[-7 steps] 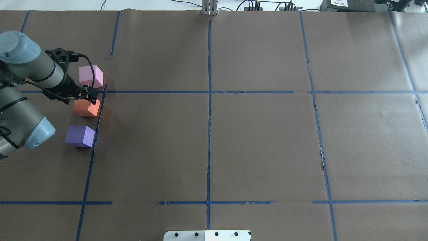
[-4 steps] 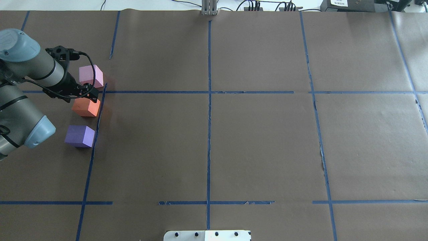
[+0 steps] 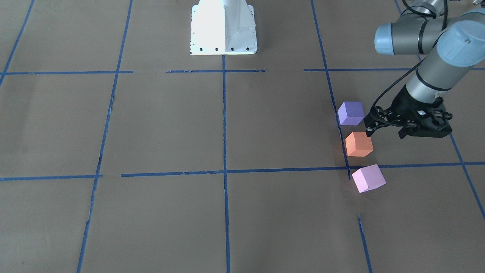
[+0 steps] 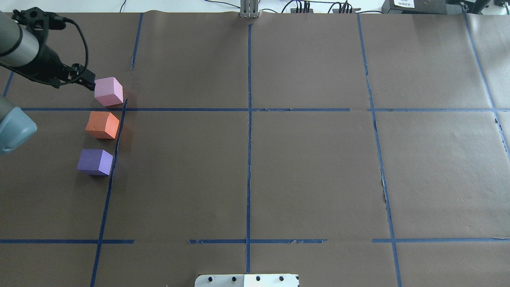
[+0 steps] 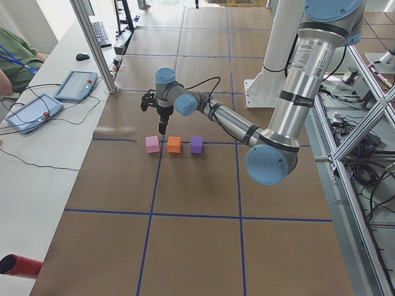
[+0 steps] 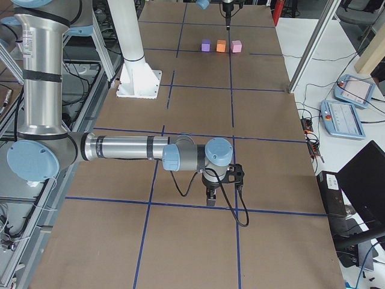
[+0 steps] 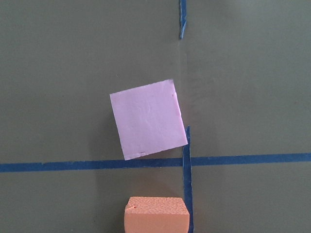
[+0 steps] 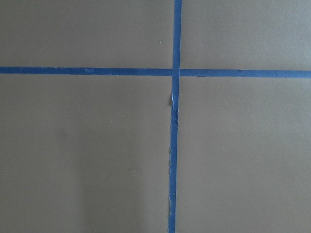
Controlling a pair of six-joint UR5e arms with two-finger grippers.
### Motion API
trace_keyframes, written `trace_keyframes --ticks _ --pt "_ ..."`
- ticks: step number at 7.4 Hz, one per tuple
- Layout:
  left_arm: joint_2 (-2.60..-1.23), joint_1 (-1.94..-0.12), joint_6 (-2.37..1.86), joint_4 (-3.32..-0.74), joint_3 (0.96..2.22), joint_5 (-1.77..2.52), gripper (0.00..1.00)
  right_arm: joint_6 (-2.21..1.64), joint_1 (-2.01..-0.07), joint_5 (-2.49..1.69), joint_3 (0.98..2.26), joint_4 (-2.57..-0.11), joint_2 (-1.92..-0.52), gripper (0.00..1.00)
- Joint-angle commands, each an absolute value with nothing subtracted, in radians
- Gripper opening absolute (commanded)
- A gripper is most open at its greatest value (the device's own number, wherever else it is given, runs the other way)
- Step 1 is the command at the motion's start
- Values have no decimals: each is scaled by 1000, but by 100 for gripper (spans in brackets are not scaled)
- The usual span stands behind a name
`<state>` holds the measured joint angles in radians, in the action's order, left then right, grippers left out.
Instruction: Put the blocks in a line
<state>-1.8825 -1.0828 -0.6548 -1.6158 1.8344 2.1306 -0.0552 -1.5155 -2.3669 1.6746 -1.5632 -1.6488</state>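
Observation:
Three blocks lie in a row by a blue tape line at the table's left: the pink-lilac block, the orange block and the violet-purple block. The pink one is turned a little against the others. They also show in the front view: pink, orange, purple. My left gripper hangs raised above the table, just left of the pink block, holding nothing; its jaws look open. The left wrist view looks down on the pink block and the orange block's edge. My right gripper shows only in the exterior right view; it is open and holds nothing.
Brown paper with a grid of blue tape covers the table. The robot's white base stands at the robot-side edge. Tablets and cables lie on a side bench. The right wrist view shows only a tape crossing.
My left gripper has lifted off the orange block and moved up and away toward the pink block's far left. The three blocks have not moved.

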Motion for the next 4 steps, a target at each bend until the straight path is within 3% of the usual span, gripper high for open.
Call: trace_keyframes --ticks 1,2,4 --pt "-1908 -1283 -456 -1377 1902 2132 100 -55 -1516 -2367 1675 -1565 -1649 100" --pt "-1875 -1325 -296 -1368 1873 2155 100 -55 -1516 -2367 1675 -1563 -1649 100" --pt "-1803 -1536 153 -1387 1639 2273 100 -55 -1514 -2367 1675 -1563 -1649 100"
